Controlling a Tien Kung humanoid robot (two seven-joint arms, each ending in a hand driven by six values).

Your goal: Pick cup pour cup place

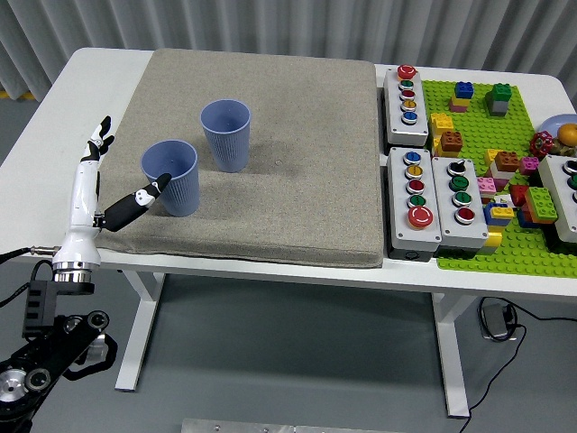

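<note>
The left robot hand point(106, 185), fingers spread wide, reaches beside two blue cups point(171, 177) on a grey mat point(297, 153) covering the white counter point(63, 108).

The left hand point(95, 185) has a slim white shell over palm and back, with black joints and black fingertips. Its thumb is black with a small white patch near the tip. Below the hand sits a silver metal wrist ring, then a black boxy forearm block. A thin black cable loops out beside the wrist. Lower still, round silver-and-black joint housings show.
</note>
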